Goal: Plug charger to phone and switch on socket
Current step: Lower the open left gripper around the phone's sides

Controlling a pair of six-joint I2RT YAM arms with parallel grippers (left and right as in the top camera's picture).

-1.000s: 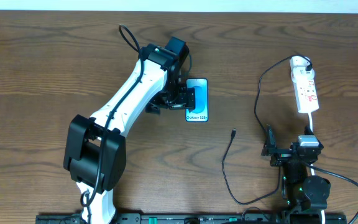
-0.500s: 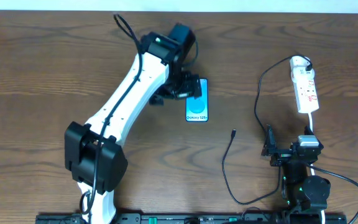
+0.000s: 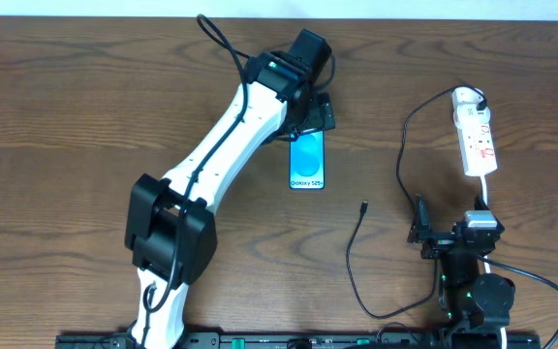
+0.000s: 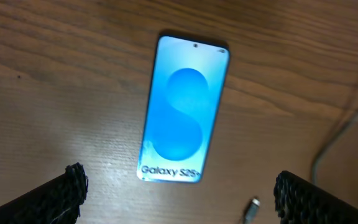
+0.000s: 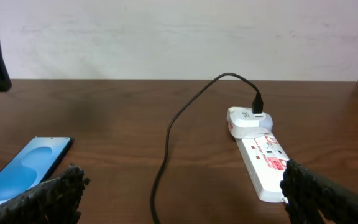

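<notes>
Left wrist: my left claw (image 4: 180,196) gapes wide and empty, the slim glossy phone (image 4: 184,112) flat on the wood table (image 4: 42,74) just ahead of its knobbly pads (image 4: 64,193). My right claw (image 5: 185,200) is equally wide, with the rounded white socket (image 5: 263,155) ahead-right.

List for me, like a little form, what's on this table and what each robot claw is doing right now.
Phone: flat on the table, screen up, lit blue, nothing plugged in
Charger: black cable loose on the wood; plug tip lies apart from the phone, other end at the power strip
Power strip: white, beyond the right arm
Left gripper: open, empty, hovering above the phone
Right gripper: open, empty, facing the power strip
</notes>
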